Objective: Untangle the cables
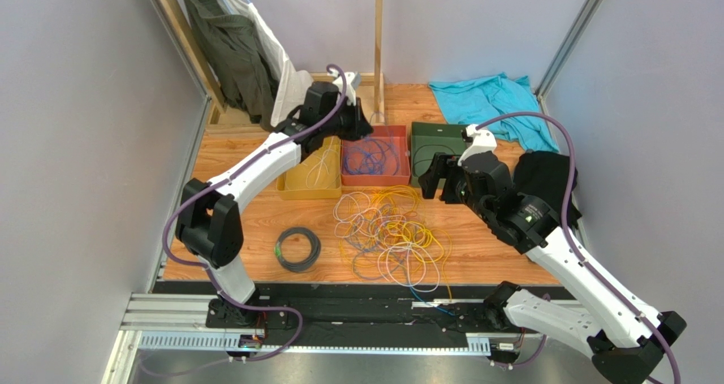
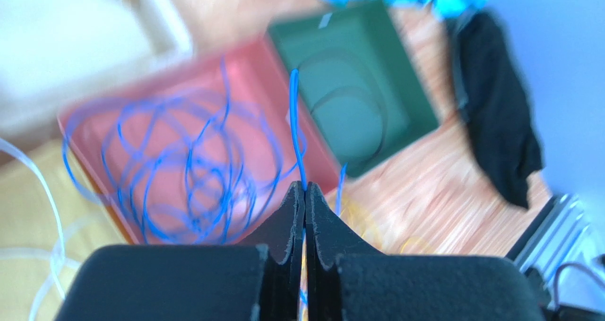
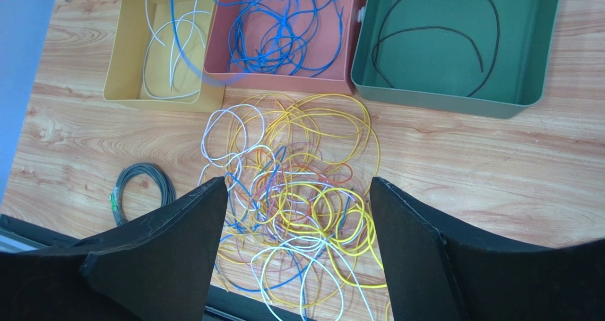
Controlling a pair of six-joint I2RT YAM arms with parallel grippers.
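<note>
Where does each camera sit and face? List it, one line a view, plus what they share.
Top external: above, behind the arm bases, looking down on the table; both arms show, left gripper over the red tray, right gripper by the green tray.
Left wrist: on the left arm, looking over the red tray towards the green; its shut fingers pinch a blue cable.
Right wrist: facing down on the tangled cables; its open fingers frame them.
Shared: all show the red and green trays.

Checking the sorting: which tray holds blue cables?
The red tray, in the middle; the yellow tray holds white ones, the green tray a black one.
</note>
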